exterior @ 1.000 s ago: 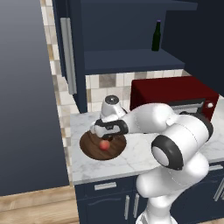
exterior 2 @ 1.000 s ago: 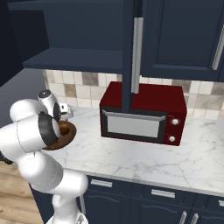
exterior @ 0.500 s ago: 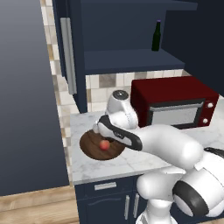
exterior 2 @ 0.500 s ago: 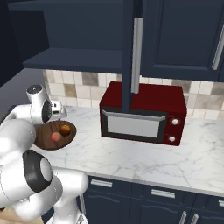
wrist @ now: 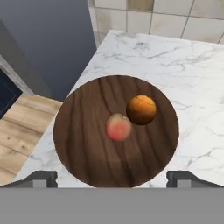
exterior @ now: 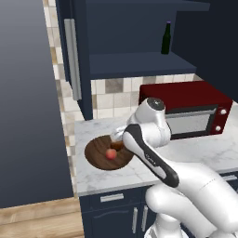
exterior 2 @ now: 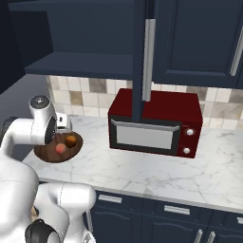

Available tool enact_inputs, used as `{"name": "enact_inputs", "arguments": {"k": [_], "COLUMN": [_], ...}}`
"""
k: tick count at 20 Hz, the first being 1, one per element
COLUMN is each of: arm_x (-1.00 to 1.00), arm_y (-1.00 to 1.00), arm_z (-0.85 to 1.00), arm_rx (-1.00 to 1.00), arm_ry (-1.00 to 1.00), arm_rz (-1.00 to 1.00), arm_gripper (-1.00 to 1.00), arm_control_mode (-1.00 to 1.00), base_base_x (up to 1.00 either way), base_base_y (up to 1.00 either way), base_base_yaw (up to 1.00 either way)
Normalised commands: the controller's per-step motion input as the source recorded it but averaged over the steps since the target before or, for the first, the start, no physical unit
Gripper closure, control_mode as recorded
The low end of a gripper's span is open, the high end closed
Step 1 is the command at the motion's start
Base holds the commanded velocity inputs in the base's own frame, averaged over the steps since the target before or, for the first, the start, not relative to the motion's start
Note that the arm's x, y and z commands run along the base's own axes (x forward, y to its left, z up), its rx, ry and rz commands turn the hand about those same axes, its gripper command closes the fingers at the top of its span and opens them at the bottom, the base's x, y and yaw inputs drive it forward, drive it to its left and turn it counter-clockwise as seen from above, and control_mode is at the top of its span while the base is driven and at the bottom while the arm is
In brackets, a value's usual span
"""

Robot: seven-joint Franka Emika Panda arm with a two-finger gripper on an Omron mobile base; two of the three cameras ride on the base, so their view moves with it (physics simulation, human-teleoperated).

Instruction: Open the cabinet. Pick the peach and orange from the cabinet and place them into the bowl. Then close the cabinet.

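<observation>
- Two fruits lie in the bowl (wrist: pixel 83 144), as I see from the hand view: the peach (wrist: pixel 118 127) near the middle and the orange (wrist: pixel 141 109) just beside it, touching or nearly touching.
- My gripper (wrist: pixel 111 178) hangs above the bowl with its jaws spread wide and nothing between them; one dark fingertip shows at each side of the bowl's near rim.
- From the left base view I see the bowl (exterior: pixel 97 155) on the marble counter (exterior: pixel 195 148), close to the counter's left end and near its front edge, with the peach (exterior: pixel 110 154) inside it. The orange is partly hidden there behind the arm.
- From the right base view I see the bowl (exterior 2: pixel 47 154) at the counter's (exterior 2: pixel 156 171) left end, with the peach (exterior 2: pixel 60 148) toward the front and the orange (exterior 2: pixel 70 140) behind it and to the right.
- My wrist sits over the bowl's back rim in both base views; I cannot make out the fingers themselves there.
- The cabinet (exterior: pixel 135 37) stands open above the counter: one door (exterior: pixel 74 60) is swung out at the left, edge-on to me, with its long silver handle showing. In the right base view another door (exterior 2: pixel 142 57) sticks out toward me in front of the microwave.
- On the cabinet's shelf I see a dark green bottle (exterior: pixel 166 38) standing upright near the right end.
- A red microwave (exterior 2: pixel 154 123) sits on the counter against the tiled wall, well to the right of the bowl, with its door shut.
</observation>
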Motion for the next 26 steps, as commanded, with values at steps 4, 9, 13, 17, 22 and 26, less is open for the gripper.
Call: {"name": "enact_inputs", "arguments": {"k": [4,9,13,17,22,26], "arm_x": [-0.42,-0.33,-0.33,-0.44,-0.48,-0.44], "arm_y": [-0.06,-0.09,-0.22,-0.27,-0.28,-0.37], "arm_z": [0.68,0.68,0.7,0.61,0.56,0.42], "arm_rx": [0.03,0.0,0.0,0.0,0.0,0.0], "arm_ry": [-0.03,0.0,0.0,0.0,0.0,-0.02], "arm_rz": [-0.02,-0.07,-0.09,-0.09,-0.06,-0.02], "arm_gripper": [-1.0,-1.0,-1.0,-1.0,-1.0,-1.0], "arm_control_mode": [-1.0,-1.0,-1.0,-1.0,-1.0,-1.0], "base_base_x": [0.0,0.0,0.0,0.0,0.0,0.0], "base_base_y": [0.0,0.0,0.0,0.0,0.0,0.0], "base_base_yaw": [0.0,0.0,0.0,0.0,0.0,0.0]}}
